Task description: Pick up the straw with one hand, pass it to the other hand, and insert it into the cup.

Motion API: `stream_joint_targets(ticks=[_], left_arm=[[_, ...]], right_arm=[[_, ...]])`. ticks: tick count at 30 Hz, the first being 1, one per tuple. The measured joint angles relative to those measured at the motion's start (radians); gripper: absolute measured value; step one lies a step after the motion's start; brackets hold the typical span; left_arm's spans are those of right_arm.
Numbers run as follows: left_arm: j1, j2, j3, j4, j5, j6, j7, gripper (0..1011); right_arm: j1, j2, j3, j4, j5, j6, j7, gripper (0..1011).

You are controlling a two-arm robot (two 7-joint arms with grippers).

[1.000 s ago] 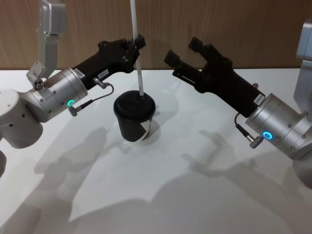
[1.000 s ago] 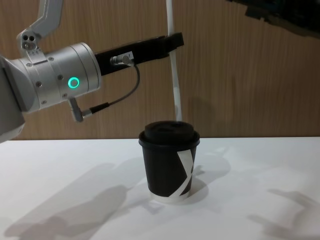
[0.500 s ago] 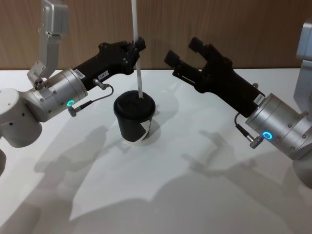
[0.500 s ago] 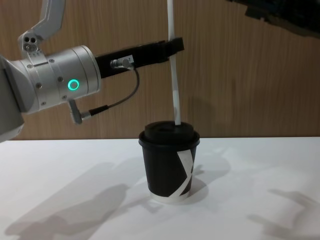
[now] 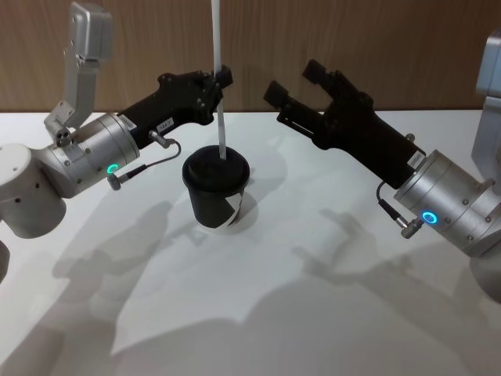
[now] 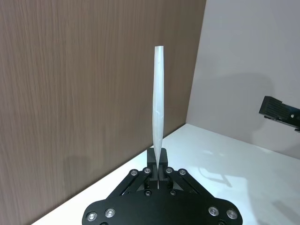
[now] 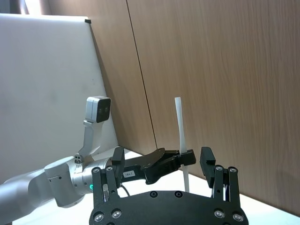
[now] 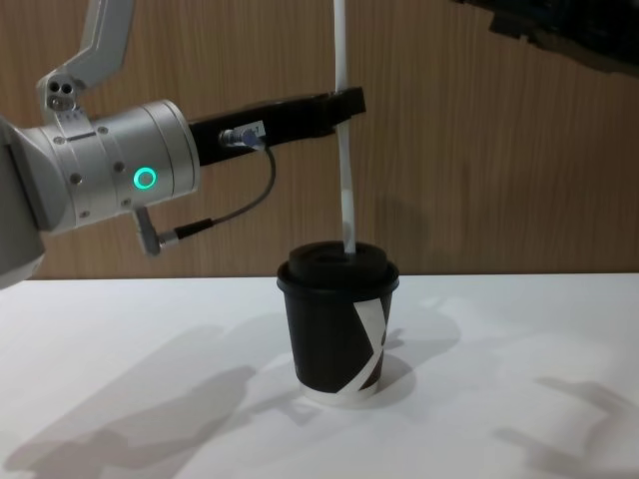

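The black cup with its white X stripe stands upright on the white table. My left gripper is shut on the white straw and holds it nearly upright over the cup. The straw's lower end meets the domed lid's top; whether it has entered the lid's hole I cannot tell. My right gripper hangs open in the air to the right of the cup, holding nothing. From there the straw stands just beyond its fingers.
The white table spreads in front of and beside the cup, carrying only shadows. A brown wooden wall rises close behind the cup. Both silver wrists slope up from the view's sides.
My left gripper has sunk a little with the straw, bringing the straw's lower end down onto the lid. The right gripper and the cup have stayed where they were.
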Motion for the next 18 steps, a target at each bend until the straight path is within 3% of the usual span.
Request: stream_joint_targets(ticks=[18], left_arm=[[0.008, -0.029, -0.004, 0.061, 0.014, -0.023, -0.018, 6]], right_arm=[[0.0, 0.0, 0.0, 0.0, 0.0, 0.0, 0.0, 1001]])
